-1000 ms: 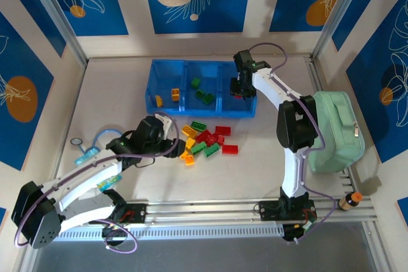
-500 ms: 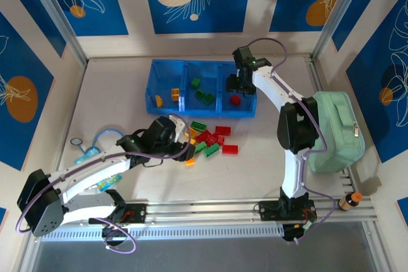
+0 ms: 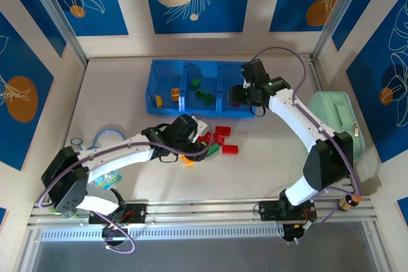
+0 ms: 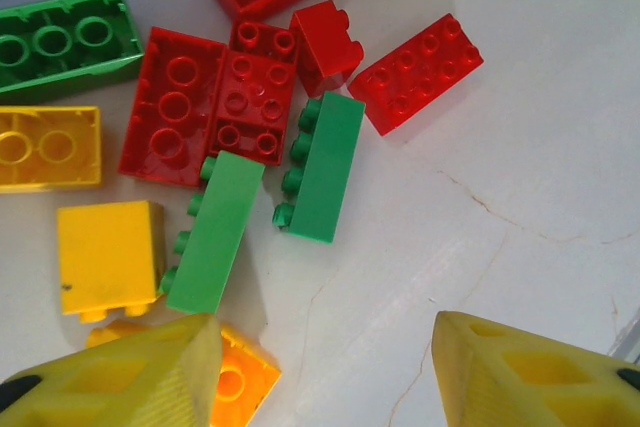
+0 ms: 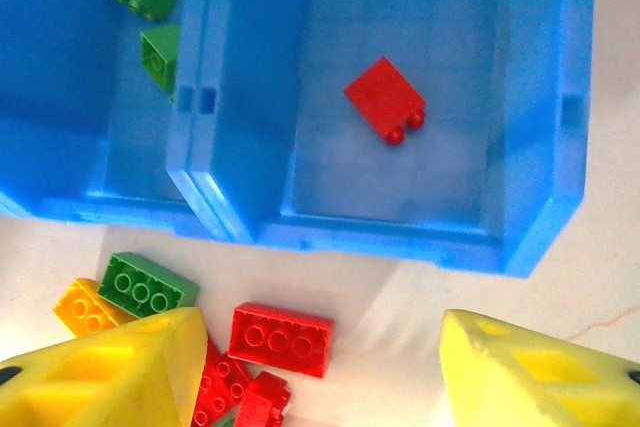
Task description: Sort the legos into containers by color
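Note:
The containers are three compartments of a blue tray (image 3: 167,63). Its left one holds yellow-orange legos (image 3: 174,93) and its middle one green legos (image 3: 204,97). One red brick (image 5: 385,99) lies in the right compartment. Several loose legos (image 3: 220,137) lie piled on the table in front of the tray. My left gripper (image 4: 325,377) hangs open low over the pile's near side with bare table between its fingers; an orange brick (image 4: 242,382) lies below its left finger. My right gripper (image 5: 320,367) is open and empty over the tray's near wall (image 5: 390,237), above a red brick (image 5: 282,339).
A mint-green pouch (image 3: 331,128) lies at the right edge beside the right arm. A small bottle (image 3: 349,200) stands at the near right corner. A blue cord and small items (image 3: 95,146) lie around the left arm.
My right gripper opened and left the red brick in the right compartment, then drew back toward the tray's near wall. My left arm swung right over the pile.

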### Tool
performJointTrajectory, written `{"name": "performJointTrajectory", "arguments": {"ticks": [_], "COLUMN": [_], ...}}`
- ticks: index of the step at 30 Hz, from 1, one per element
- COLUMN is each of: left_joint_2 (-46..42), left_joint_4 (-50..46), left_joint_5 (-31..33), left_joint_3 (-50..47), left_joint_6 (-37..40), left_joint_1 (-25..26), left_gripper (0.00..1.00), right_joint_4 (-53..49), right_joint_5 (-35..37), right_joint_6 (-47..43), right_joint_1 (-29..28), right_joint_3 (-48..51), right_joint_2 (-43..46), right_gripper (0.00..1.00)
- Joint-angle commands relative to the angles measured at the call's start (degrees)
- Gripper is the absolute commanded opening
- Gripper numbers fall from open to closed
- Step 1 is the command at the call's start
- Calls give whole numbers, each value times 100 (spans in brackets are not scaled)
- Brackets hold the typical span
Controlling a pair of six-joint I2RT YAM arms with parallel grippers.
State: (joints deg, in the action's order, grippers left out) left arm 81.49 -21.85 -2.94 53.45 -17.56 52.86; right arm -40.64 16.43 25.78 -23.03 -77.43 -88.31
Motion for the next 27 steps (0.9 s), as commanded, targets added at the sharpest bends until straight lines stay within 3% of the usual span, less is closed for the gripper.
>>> {"name": "performJointTrajectory", "arguments": {"ticks": [1, 10, 27], "left_joint_2": [292, 1098, 1507], "left_joint_4": [-104, -227, -336], "left_joint_5": [177, 333, 357], "left_joint_3": [255, 694, 741], "left_joint_6": [214, 457, 562], "left_joint_1": [49, -117, -356], "left_gripper": [53, 44, 42], "right_joint_4": [226, 390, 636], "right_joint_5": [-156, -233, -393], "right_joint_6": [176, 248, 370], "right_joint_1": [-9, -7, 79], "right_joint_3": [337, 941, 1503], "right_joint_2": [327, 657, 859], "right_gripper": [63, 63, 63]}}
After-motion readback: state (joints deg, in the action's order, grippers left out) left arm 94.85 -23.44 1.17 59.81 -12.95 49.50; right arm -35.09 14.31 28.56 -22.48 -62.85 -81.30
